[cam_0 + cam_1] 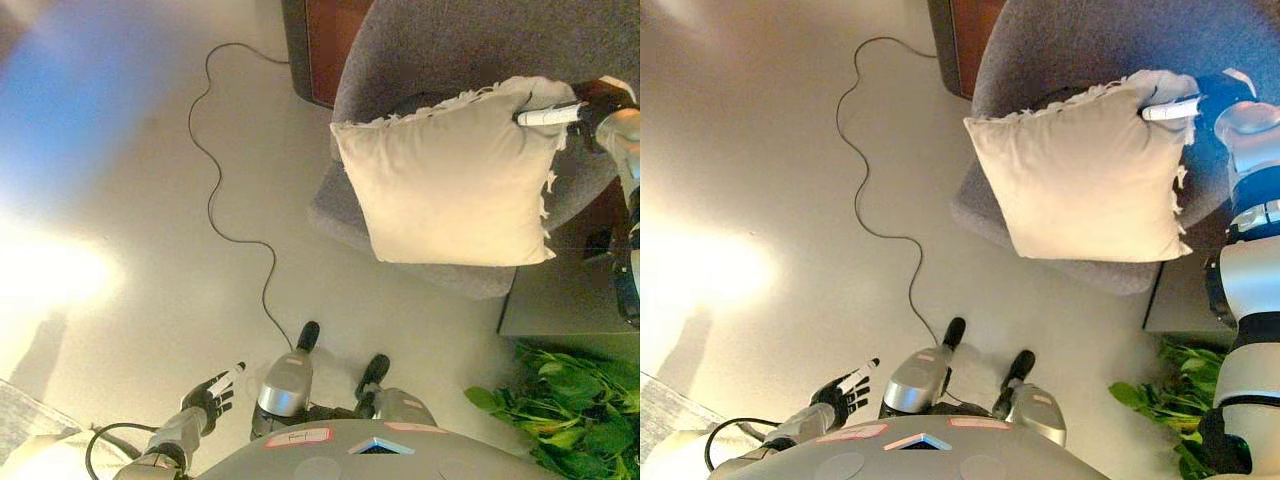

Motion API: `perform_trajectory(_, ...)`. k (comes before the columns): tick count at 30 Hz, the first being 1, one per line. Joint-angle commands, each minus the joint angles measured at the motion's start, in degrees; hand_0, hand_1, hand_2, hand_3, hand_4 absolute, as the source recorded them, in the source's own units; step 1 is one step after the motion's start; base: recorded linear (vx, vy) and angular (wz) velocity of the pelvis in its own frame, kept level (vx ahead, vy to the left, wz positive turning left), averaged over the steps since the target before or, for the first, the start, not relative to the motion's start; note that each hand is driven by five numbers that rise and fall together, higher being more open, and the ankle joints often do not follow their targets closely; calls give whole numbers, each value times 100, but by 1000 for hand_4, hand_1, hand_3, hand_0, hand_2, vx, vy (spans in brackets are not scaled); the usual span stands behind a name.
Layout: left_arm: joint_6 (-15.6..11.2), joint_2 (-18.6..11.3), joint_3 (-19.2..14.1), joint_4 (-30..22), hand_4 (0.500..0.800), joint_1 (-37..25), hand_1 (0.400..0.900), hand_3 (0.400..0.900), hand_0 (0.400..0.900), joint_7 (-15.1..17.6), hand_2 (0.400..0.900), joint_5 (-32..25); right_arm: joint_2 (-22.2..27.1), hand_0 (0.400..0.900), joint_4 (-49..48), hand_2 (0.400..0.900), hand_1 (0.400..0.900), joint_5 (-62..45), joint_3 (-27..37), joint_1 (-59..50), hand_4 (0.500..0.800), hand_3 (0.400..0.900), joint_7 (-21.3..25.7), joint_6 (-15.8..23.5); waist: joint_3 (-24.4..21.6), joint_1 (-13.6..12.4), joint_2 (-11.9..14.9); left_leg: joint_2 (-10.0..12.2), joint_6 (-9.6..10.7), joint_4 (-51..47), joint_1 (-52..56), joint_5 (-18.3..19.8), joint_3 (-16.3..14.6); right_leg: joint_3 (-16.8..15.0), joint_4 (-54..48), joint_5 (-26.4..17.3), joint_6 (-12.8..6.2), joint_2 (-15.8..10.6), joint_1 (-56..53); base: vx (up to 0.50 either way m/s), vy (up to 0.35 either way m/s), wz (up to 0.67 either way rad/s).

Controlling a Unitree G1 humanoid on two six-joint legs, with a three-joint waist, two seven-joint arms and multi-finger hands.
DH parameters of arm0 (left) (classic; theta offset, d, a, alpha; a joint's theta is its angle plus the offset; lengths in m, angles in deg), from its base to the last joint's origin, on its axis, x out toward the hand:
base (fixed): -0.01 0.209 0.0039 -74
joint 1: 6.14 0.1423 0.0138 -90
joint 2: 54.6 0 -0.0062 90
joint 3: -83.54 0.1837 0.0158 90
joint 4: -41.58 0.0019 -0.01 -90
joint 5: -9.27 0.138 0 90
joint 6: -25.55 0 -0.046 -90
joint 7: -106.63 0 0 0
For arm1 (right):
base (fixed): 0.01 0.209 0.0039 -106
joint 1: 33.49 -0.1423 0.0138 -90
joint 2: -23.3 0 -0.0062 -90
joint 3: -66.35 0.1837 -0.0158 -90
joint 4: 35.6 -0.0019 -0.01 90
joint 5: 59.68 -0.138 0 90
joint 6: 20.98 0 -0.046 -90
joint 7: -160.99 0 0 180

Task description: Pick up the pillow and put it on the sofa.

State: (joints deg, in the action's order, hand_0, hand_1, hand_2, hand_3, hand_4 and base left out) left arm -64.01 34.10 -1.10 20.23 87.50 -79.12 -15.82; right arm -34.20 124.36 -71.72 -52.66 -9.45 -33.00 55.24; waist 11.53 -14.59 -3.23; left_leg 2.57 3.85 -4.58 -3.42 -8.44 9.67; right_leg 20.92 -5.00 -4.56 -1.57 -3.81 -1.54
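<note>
In the left eye view, the cream pillow [455, 180] sat on the grey sofa [420, 50] at about two o'clock in the picture, tilted only slightly, its fringed top edge against the backrest. The right hand [585, 110] was clamped on the pillow's upper right corner, a white-tipped finger [548, 117] laid across the fabric. The left hand [212, 392] hung low at seven o'clock, fingers spread apart, holding nothing, well apart from the pillow. A thin dark cord [215, 190] snaked over the pale floor [130, 300] at ten o'clock. In the right eye view, the same grip showed at the pillow's corner, a green plant [1165, 405] sat at five o'clock, and a wooden cabinet [965, 40] stood at twelve, just beside the sofa.
</note>
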Motion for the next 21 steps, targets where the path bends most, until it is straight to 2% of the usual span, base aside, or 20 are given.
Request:
perform_trajectory(1, -48, -306, 367, 5, 800, -140, 900, 900, 900, 43, 900, -115, 555, 900, -113, 900, 900, 495, -714, -1319, 800, 900, 255, 175, -132, -124, 423, -82, 122, 63, 125, 695, -191, -167, 117, 548, -357, -307, -307, 73, 9, -3)
perform_trajectory(7, 47, -307, 385, 15, 800, -71, 900, 900, 900, -10, 900, -46, 758, 900, -25, 900, 900, 1035, -935, -1477, 800, 900, 704, -154, -246, -79, 474, -51, 138, 81, 231, 743, -245, -222, 143, 592, -347, -286, -373, 62, 4, -5)
perform_trajectory(14, 240, -332, 356, 73, 800, 25, 900, 900, 900, -59, 900, 59, 1040, 900, -12, 900, 900, 1116, -958, -1490, 800, 900, 1066, -633, -436, 25, 562, -25, 131, 72, 382, 807, -340, -332, 123, 614, -361, -250, -466, 62, 3, -8)
perform_trajectory(17, 313, -319, 342, 122, 800, 29, 900, 900, 900, -74, 900, 126, 1195, 900, 1, 900, 900, 1320, -830, -1328, 800, 900, 1099, -666, -510, 96, 607, -17, 125, 71, 448, 858, -401, -390, 110, 627, -376, -243, -499, 44, 4, -11)
perform_trajectory(21, 357, -325, 266, 190, 800, 34, 900, 900, 900, -52, 900, 83, 1343, 900, -63, 900, 900, 1378, -595, -899, 800, 900, 899, -596, -577, 226, 651, -10, 114, 56, 531, 904, -506, -469, 117, 639, -392, -238, -520, 5, 23, -14)
